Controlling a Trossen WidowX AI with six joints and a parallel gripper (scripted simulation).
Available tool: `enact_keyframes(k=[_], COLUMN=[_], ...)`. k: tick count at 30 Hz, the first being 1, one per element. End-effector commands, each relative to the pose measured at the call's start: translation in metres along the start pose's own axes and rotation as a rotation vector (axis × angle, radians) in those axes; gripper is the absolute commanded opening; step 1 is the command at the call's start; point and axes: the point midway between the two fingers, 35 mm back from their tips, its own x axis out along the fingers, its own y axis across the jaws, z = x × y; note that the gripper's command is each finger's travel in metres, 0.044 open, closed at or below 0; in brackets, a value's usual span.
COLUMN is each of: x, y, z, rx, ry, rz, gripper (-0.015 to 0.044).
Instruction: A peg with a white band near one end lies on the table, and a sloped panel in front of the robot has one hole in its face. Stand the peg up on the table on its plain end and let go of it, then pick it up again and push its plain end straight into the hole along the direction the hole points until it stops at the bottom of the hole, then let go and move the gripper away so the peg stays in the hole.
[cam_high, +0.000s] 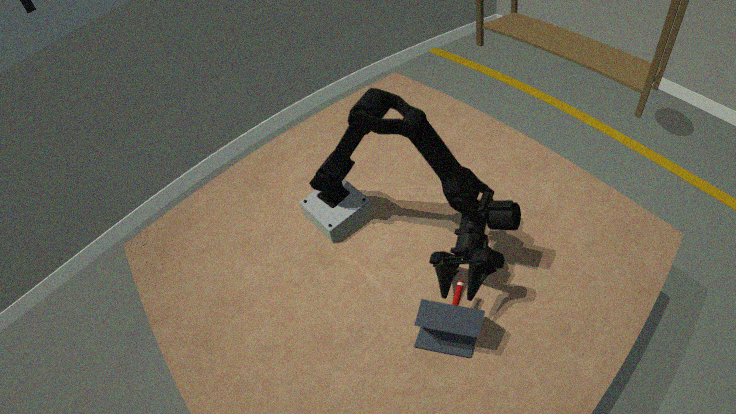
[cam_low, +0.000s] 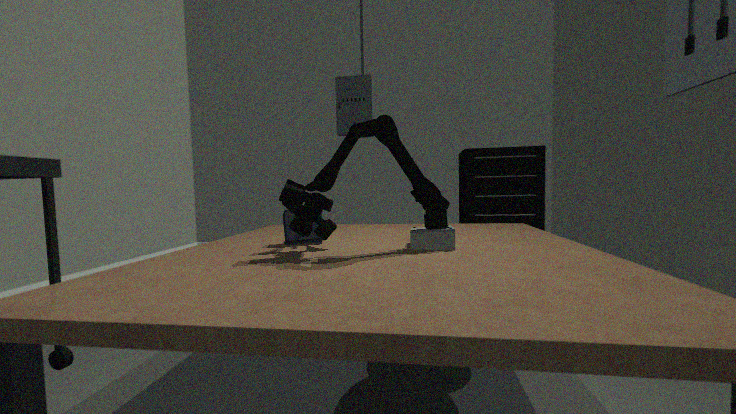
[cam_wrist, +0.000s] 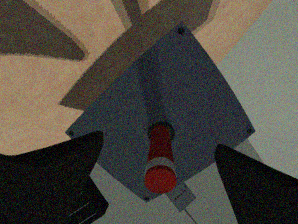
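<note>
The red peg (cam_high: 457, 295) (cam_wrist: 161, 147) stands in the hole of the sloped blue-grey panel (cam_high: 449, 317) (cam_wrist: 200, 85). Its plain end is inside the hole and its white-banded end points out toward the wrist camera; how deep it sits cannot be told. My gripper (cam_high: 457, 298) (cam_wrist: 160, 144) is open, with one finger on each side of the peg and a gap on both sides. In the exterior view the panel (cam_low: 287, 226) is partly behind the gripper, and the peg cannot be made out.
The robot's pale base block (cam_high: 334, 213) (cam_low: 432, 239) stands on the wooden table (cam_high: 257, 308) (cam_low: 411, 293), well away from the panel. The panel's foot plate (cam_high: 445, 346) rests on the table under the slope. Shadows of the arm fall beside the panel.
</note>
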Motion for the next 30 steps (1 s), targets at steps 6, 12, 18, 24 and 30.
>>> enact_keyframes(k=[6,12,18,24,30], x=[-0.009,-0.015,-0.022,-0.028,-0.035], y=[0.001,0.001,0.002,0.003,0.003], z=[0.003,0.005,0.006,0.008,0.009], rx=[0.002,0.002,0.002,0.002,0.002], ry=[-0.005,-0.008,-0.011,-0.013,-0.015], rz=[0.004,0.007,0.011,0.013,0.016], gripper=[0.0440,0.0440,0.0440,0.0440,0.0440])
